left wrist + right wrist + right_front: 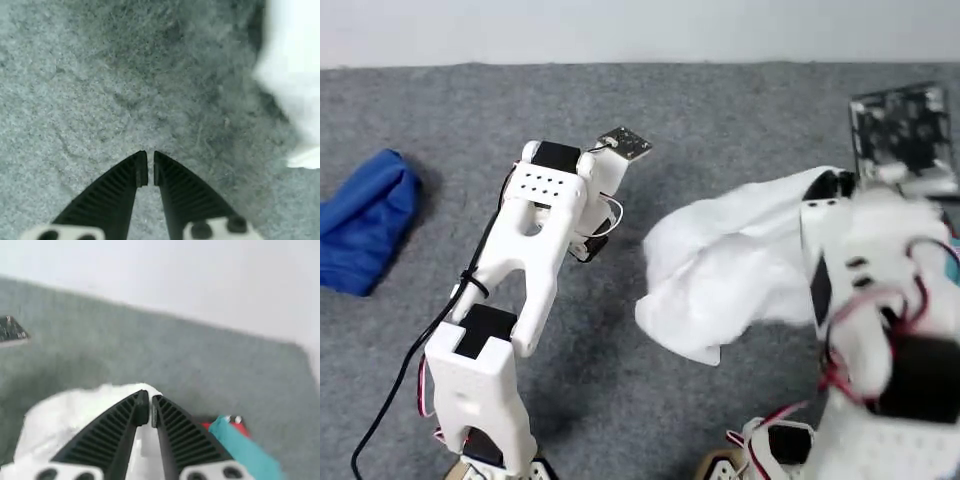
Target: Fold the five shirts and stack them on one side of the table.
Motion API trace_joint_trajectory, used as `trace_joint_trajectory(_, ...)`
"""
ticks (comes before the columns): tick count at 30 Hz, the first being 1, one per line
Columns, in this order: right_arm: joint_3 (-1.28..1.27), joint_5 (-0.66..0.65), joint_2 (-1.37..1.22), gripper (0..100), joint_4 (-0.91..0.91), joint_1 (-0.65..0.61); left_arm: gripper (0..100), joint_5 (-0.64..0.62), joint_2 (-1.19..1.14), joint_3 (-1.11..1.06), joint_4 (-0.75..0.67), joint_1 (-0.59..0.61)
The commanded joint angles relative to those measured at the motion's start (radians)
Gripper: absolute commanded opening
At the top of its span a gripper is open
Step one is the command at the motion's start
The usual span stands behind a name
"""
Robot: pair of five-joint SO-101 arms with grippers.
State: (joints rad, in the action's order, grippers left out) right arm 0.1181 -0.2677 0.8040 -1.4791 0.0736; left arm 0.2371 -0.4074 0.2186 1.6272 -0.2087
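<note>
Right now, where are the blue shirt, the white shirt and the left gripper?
blue shirt (365, 220), high view, middle of the bunched cloth.
white shirt (720, 265), high view, middle of the crumpled cloth.
left gripper (148, 161), left wrist view, between its black fingertips.

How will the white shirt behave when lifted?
Probably floppy: the white shirt lies bunched in soft folds. Likely light, as it looks like thin cloth. It may drag rather than slide on the fuzzy grey table.
</note>
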Motion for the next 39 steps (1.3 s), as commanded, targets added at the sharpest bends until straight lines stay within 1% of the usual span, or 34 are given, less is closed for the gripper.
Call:
trace_joint_trajectory(1, 0.084, -0.002, 0.059, 1.0, -0.004, 0.059, 4, -0.002, 0.006, 0.03, -0.025, -0.014)
trace_joint_trajectory(5, 0.176, -0.002, 0.084, 1.0, -0.004, 0.139, 4, -0.002, 0.006, 0.03, -0.025, -0.043)
trace_joint_trajectory(7, 0.203, -0.002, 0.088, 1.0, -0.004, 0.148, 4, -0.002, 0.006, 0.03, -0.025, -0.083)
trace_joint_trajectory(10, 0.215, -0.002, 0.088, 1.0, -0.004, 0.148, 4, -0.002, 0.006, 0.03, -0.037, -0.173)
trace_joint_trajectory(15, 0.244, -0.002, 0.091, 1.0, -0.004, 0.15, 4, -0.006, -0.006, 0.03, -0.123, -0.295)
trace_joint_trajectory(20, 0.264, -0.002, 0.079, 1.0, -0.031, 0.153, 4, -0.012, -0.11, 0.035, -0.27, -0.367)
trace_joint_trajectory(23, 0.212, -0.002, 0.065, 1.0, -0.091, 0.153, 4, -0.101, -0.158, 0.047, -0.333, -0.377)
trace_joint_trajectory(25, 0.146, -0.002, 0.05, 1.0, -0.114, 0.154, 4, -0.166, -0.176, 0.073, -0.338, -0.377)
trace_joint_trajectory(27, 0.06, -0.002, 0.041, 1.0, -0.116, 0.156, 4, -0.195, -0.18, 0.088, -0.336, -0.377)
trace_joint_trajectory(32, -0.117, 0.0, 0.036, 1.0, -0.09, 0.193, 4, -0.198, -0.219, 0.082, -0.336, -0.442)
trace_joint_trajectory(36, -0.176, -0.002, 0.035, 1.0, -0.064, 0.236, 4, -0.196, -0.249, 0.085, -0.333, -0.468)
trace_joint_trajectory(39, -0.216, -0.002, 0.035, 1.0, -0.025, 0.263, 5, -0.196, -0.242, 0.101, -0.27, -0.463)
